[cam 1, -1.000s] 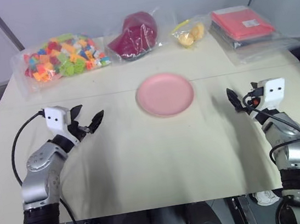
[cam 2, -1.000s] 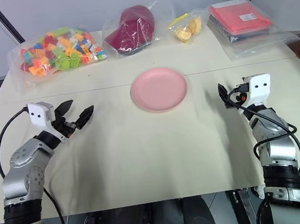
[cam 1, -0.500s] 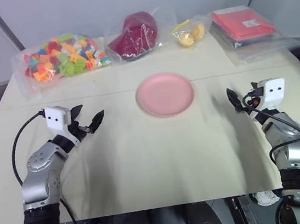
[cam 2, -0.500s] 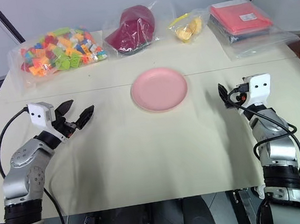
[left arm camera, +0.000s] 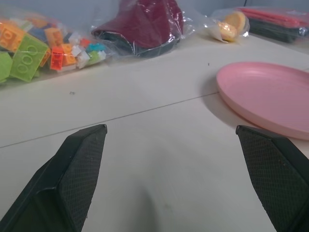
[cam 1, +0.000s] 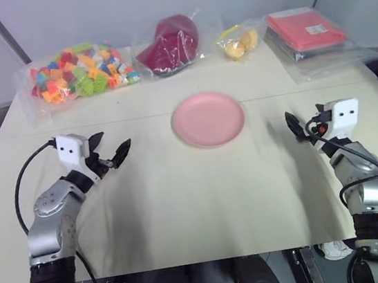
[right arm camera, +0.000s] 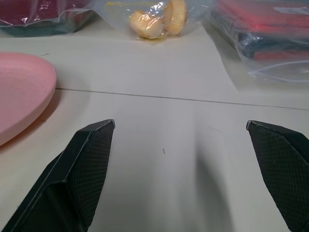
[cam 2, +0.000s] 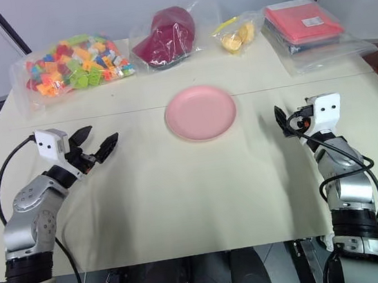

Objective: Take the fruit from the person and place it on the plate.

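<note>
Left hand (cam 1: 112, 153) is spread wide, fingers (left arm camera: 72, 179) well apart, holding nothing, hovering over bare desk (cam 1: 183, 205) on the left side and aimed toward the plate (cam 1: 208, 119). Right hand (cam 1: 293, 126) is also spread wide per its wrist view, fingers (right arm camera: 79, 174) far apart with only desk between them, nothing gripped, hovering right of the plate. Neither hand touches anything. Plate is pink, flat on the desk at centre, between the two hands but well apart from both, nothing on it. Along the far edge of the desk, in clear bags: coloured bricks (cam 1: 79, 71) at left, dark red bundle (cam 1: 171, 45) behind the plate, pale yellow pieces (cam 1: 239, 43) next to it, red flat pack (cam 1: 303, 31) at right. No orange fruit or person's hand can be made out in these views.
</note>
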Robot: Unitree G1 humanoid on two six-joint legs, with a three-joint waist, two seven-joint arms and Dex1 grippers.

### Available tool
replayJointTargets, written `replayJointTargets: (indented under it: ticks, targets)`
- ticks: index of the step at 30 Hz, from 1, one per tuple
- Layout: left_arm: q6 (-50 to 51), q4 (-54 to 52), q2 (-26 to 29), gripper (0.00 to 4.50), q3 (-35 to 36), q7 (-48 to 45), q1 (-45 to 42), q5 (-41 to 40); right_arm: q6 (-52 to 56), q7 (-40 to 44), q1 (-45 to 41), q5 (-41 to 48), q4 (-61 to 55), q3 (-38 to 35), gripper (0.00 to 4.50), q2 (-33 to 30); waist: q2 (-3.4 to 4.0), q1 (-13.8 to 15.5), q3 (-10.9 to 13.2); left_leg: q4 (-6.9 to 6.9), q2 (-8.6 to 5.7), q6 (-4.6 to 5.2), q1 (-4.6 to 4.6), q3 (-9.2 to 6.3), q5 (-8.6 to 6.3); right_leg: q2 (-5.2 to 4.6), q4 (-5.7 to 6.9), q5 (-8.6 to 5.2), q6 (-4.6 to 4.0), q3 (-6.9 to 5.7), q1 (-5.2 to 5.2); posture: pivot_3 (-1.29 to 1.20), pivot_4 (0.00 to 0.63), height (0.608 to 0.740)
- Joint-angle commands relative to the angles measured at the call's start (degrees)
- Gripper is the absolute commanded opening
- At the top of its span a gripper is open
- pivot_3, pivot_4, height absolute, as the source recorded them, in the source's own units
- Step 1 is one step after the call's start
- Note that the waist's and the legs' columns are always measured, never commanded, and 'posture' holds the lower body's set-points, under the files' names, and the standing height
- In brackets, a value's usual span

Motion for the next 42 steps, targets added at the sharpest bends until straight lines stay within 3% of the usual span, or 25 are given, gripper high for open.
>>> replayJointTargets:
  ticks: [1,31,37,42]
  targets:
    - [-1.1,-1.2,0.6,4.5,1.0,0.0,-0.7,-0.3,-0.9,0.2,-0.9,-0.1,-0.7,-0.6,4.47,-0.6,0.0,0.0,0.0,0.0,0.0,0.0,0.0,0.0,0.0,0.0,0.0,0.0,0.0,0.0,0.0,0.0,0.15,0.74]
    - [-0.7,-1.1,1.3,4.5,1.3,0.4,-0.7,-0.3,1.4,1.5,-0.3,0.4,-3.8,0.0,4.47,-2.0,0.0,0.0,0.0,0.0,0.0,0.0,0.0,0.0,0.0,0.0,0.0,0.0,0.0,0.0,0.0,0.0,0.15,0.74]
    - [-0.9,-0.4,1.6,4.5,1.3,-0.1,-0.6,-0.2,19.1,18.2,6.5,18.9,-23.7,0.8,4.47,-10.1,-0.01,0.2,0.0,0.01,0.02,0.14,0.0,-0.01,-0.08,0.01,-0.01,0.0,0.0,0.0,0.03,0.0,0.15,0.74]
    - [-1.4,0.6,1.7,4.5,1.1,-0.6,-0.5,0.0,30.9,22.6,9.9,29.5,-34.4,0.4,4.47,-17.1,-0.04,1.1,0.0,0.05,0.03,0.26,0.05,-0.04,-0.15,0.01,-0.03,0.0,0.0,-0.01,0.12,0.0,0.15,0.74]
